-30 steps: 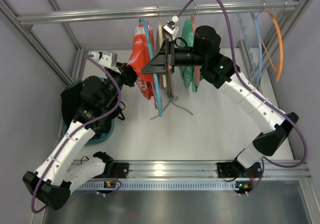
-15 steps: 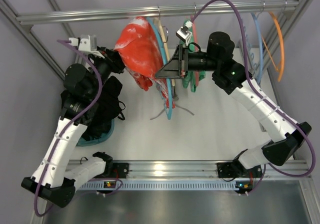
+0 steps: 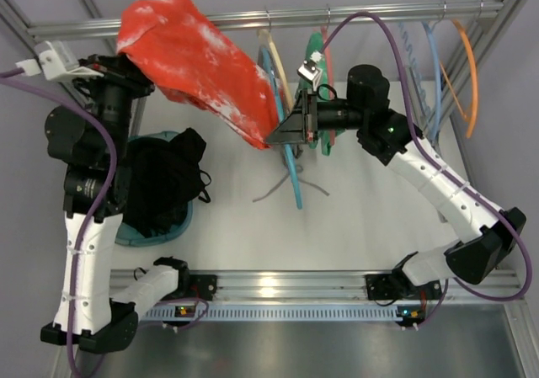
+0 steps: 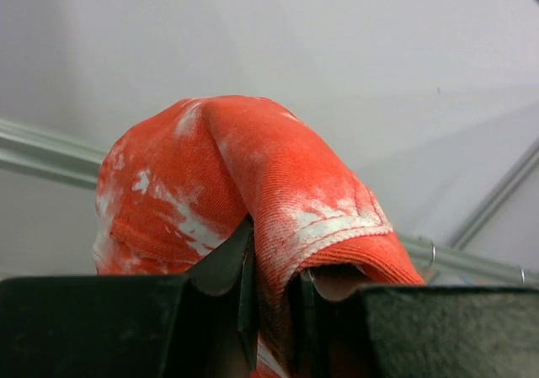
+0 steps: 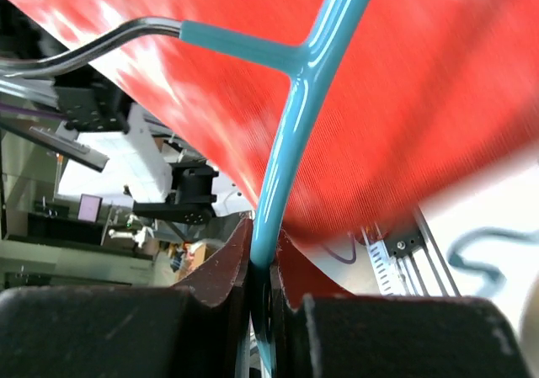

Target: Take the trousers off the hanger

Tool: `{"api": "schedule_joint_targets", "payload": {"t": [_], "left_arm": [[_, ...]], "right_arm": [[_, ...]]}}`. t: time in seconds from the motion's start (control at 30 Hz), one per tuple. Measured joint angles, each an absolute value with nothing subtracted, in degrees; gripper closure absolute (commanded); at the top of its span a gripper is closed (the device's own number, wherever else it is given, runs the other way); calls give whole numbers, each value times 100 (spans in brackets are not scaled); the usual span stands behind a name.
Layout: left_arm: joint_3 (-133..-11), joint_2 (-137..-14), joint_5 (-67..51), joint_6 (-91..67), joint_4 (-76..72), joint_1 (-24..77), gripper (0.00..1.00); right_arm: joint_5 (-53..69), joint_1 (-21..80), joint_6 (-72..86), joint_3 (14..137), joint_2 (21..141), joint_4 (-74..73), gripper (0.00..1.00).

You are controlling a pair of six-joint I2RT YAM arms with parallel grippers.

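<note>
Left fingers: my left fingers [image 4: 247, 306] are pinched tight on a fold of the trousers [image 4: 253, 176]. The cloth bulges up over them and hides their tips.
Right fingers: my right fingers [image 5: 238, 260] are closed on the light-blue hanger [image 5: 286, 142], with one thin stem of it running down between them.
Trousers: seen from above, they stretch as a long red-orange band from my left fingers, up by the rail [image 3: 421, 9], down and right to the hanger.
Hanger: it hangs tilted, its lower end over the white surface [image 3: 362, 218], just beside a cream hanger [image 3: 274, 58] and a green garment [image 3: 315, 45].
Hidden: the far end of the trousers goes behind the hanger and my right fingers. I cannot tell whether any of it is still looped over the bar. From above I cannot pick out the hanger's hook.
Cut off: the left wrist view cuts the trousers at its bottom edge. In the right wrist view the cloth is only a red blur behind the stem.
Below my left arm: a dark garment [image 3: 168, 180] is heaped in a teal basket [image 3: 147, 236].
Change: a second ago the trousers hung flat against the hanger. Half a second ago my left fingers were lower and nearer the hanger, with the cloth bunched beside it. Now they are raised up and to the left, and the cloth is drawn out long. My right fingers grip the hanger at much the same spot throughout.
</note>
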State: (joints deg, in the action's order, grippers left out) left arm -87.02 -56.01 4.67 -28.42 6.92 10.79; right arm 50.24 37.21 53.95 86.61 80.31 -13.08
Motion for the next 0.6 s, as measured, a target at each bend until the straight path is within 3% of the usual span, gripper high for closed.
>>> {"api": "schedule_joint_targets", "payload": {"t": [0.23, 0.6], "left_arm": [[-9286, -5356, 1044, -2670, 644, 558, 100], [-8825, -3776, 1579, -1848, 967, -379, 100]], "right_arm": [[4934, 3669, 5290, 8576, 7885, -1542, 100], [5100, 3795, 4849, 8200, 7363, -1752, 100]]}}
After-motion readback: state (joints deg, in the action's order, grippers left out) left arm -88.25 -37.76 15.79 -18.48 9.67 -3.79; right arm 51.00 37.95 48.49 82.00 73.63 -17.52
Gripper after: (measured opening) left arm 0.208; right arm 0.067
